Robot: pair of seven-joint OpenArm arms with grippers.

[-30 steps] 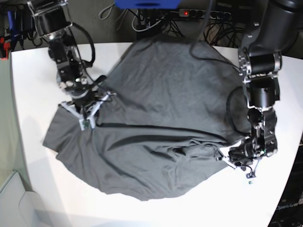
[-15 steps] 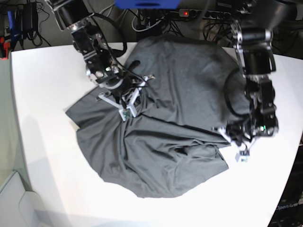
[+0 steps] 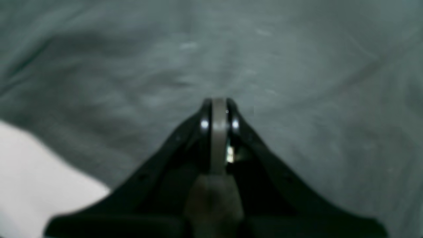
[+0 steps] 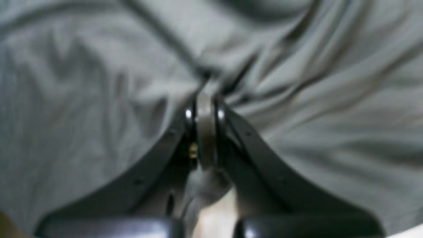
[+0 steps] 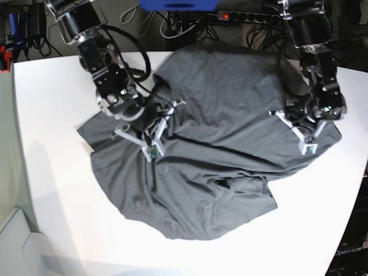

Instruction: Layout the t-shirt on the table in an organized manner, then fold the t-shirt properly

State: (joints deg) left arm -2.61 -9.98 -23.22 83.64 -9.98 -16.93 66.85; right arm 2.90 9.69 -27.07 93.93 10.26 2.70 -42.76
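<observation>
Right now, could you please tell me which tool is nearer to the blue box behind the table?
Right. The right tool grips the shirt almost straight in front of the blue box; the left tool grips it farther off to the side.

The t-shirt (image 5: 213, 144) was soft, matt charcoal-grey cloth, creased into many folds and ridges, with no sheen on it. The table (image 5: 52, 109) under it was a smooth white surface with a matt finish. Each claw, left (image 3: 218, 109) and right (image 4: 205, 105), looked like hard black plastic with a slight gloss, small bright screw heads catching the light by a paler pad.
</observation>
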